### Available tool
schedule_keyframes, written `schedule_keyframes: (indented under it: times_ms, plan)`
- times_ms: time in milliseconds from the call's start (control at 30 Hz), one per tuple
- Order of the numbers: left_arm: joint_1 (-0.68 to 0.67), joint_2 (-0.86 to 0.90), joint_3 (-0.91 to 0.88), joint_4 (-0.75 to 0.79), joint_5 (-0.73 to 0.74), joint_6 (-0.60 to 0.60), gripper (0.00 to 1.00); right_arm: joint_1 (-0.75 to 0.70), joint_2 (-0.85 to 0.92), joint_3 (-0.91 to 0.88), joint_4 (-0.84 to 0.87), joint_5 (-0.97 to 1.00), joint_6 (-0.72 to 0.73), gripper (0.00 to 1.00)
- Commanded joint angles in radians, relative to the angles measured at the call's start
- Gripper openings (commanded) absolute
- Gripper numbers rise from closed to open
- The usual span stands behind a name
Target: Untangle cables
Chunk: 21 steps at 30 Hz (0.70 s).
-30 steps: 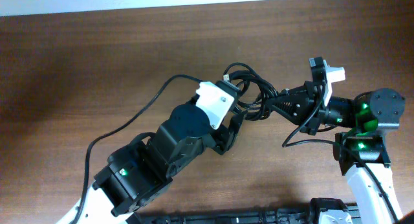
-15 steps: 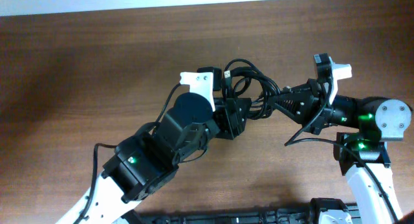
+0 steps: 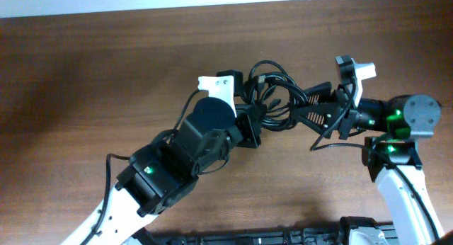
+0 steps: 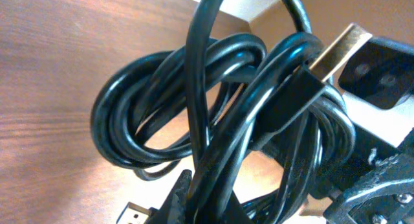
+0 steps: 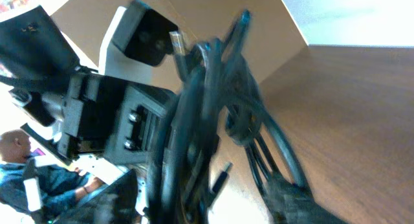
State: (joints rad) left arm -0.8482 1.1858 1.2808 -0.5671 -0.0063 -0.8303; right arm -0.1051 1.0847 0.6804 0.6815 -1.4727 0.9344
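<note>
The cables (image 3: 272,96) form a knotted black bundle of loops over the middle of the brown table (image 3: 106,68). My left gripper (image 3: 250,127) comes from the lower left and is shut on strands at the bundle's near-left side. In the left wrist view, two strands run between its fingertips (image 4: 184,195), the cables (image 4: 168,114) coil above them, and a metal plug (image 4: 339,46) juts out at the upper right. My right gripper (image 3: 306,110) stands open at the bundle's right side. In the blurred right wrist view, the cables (image 5: 200,101) hang between its spread fingers (image 5: 294,198).
A second small flat plug (image 4: 132,214) hangs by my left fingers. A thin black lead (image 3: 152,128) trails from the left arm across the table. A loose black cable (image 3: 329,142) loops under the right wrist. The table's front edge holds a dark rail (image 3: 283,238).
My left gripper has closed on strands of the bundle after reaching in from the lower left. My right gripper has opened and let go of the bundle's right side.
</note>
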Motion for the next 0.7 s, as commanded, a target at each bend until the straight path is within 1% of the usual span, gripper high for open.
schedule_keyframes:
  times_ms: [0, 33, 133, 233, 267, 300, 367, 400, 433, 500, 533, 600, 667]
  plan:
    - [0.076, -0.002, 0.011, 0.012, -0.02, 0.016, 0.0, -0.001, 0.013, 0.012, 0.003, 0.006, -0.01, 0.83]
    - [0.114, -0.003, 0.011, 0.014, -0.019, 0.016, 0.0, -0.001, 0.013, 0.012, 0.003, 0.03, -0.01, 0.89]
    - [0.186, -0.002, 0.011, 0.037, -0.02, 0.015, 0.0, -0.001, 0.013, 0.012, -0.046, 0.105, -0.01, 0.96]
    - [0.209, -0.002, 0.011, 0.042, -0.034, 0.016, 0.0, 0.0, 0.01, 0.012, -0.08, 0.173, -0.013, 0.98]
    - [0.21, -0.002, 0.011, 0.039, -0.062, 0.016, 0.0, 0.0, 0.004, 0.012, -0.143, 0.229, -0.019, 0.98]
    - [0.21, -0.002, 0.011, 0.039, -0.072, 0.016, 0.0, 0.0, -0.002, 0.012, -0.202, 0.269, -0.046, 0.98]
    - [0.21, -0.002, 0.011, 0.036, -0.097, 0.016, 0.0, 0.0, -0.044, 0.012, -0.484, 0.43, -0.192, 0.98]
    - [0.21, -0.002, 0.011, 0.034, -0.116, 0.016, 0.0, 0.0, -0.065, 0.012, -0.579, 0.489, -0.24, 0.98]
    - [0.21, -0.002, 0.011, 0.032, -0.145, 0.016, 0.0, 0.0, -0.114, 0.012, -0.718, 0.583, -0.326, 0.99]
    - [0.21, -0.002, 0.011, 0.037, -0.16, 0.015, 0.0, 0.009, -0.199, 0.012, -0.805, 0.662, -0.432, 0.99]
    - [0.21, 0.0, 0.011, 0.044, -0.16, 0.008, 0.0, 0.028, -0.241, 0.012, -0.821, 0.705, -0.462, 0.99]
    - [0.21, 0.011, 0.011, 0.051, -0.152, -0.045, 0.0, 0.095, -0.33, 0.012, -0.843, 0.83, -0.486, 0.99]
    - [0.21, 0.031, 0.011, 0.055, -0.084, -0.138, 0.0, 0.185, -0.388, 0.012, -0.85, 0.936, -0.539, 0.99]
